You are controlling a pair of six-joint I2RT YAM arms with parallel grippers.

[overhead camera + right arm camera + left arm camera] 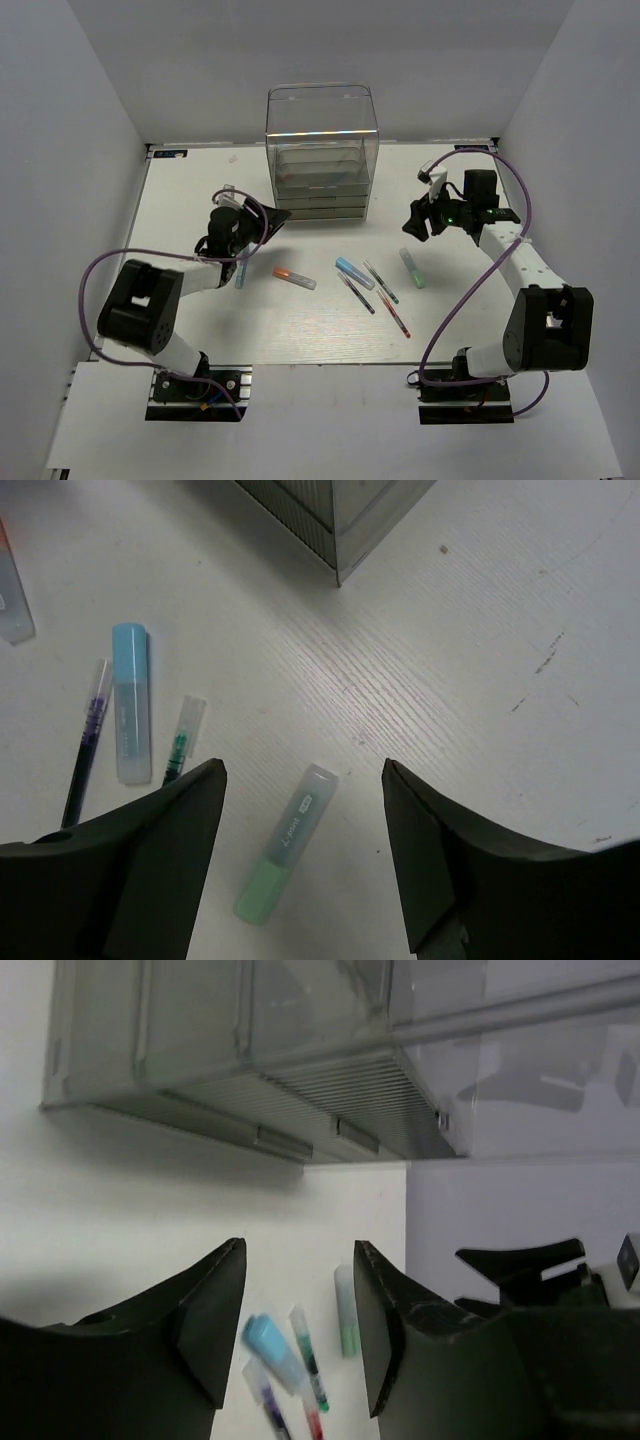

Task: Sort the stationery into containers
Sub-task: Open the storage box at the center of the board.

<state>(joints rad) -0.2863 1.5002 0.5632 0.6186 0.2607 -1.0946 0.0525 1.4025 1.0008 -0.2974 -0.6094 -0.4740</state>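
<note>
**Seven pens and markers on the desk, one clear organiser, both claws open and empty**

You have one organiser [320, 150], a tall clear box with stacked shallow drawers, standing at the far middle of the desk [180, 200]. None of the stationery is in it.

Count three stubby markers and three thin pens lying loose in front of it, between the two arms. The orange-capped marker [294, 278] lies nearly left to right, with its cap at the left end. The light-blue marker [354, 272], the green pen [381, 282], the dark pen [356, 293] and the red pen [393, 313] lie close together. All four slant the same way, from far left to near right. The mint-green marker [412, 267] lies just to their right, its long axis closer to far-to-near, green end nearer you. A seventh item, what looks like a pale blue pen [240, 274], lies against the left arm and is partly hidden.

Your left claw [272, 215] hangs near the organiser's front left corner, jaws spread wide and gripping nothing. Your right claw [413, 225] hangs just beyond the mint-green marker, also spread wide and empty. In its wrist view that marker lies on the desk between the fingers.

The desk is white with a faint wood grain and a few small dark specks. Plain white walls [320, 50] enclose it on three sides.
</note>
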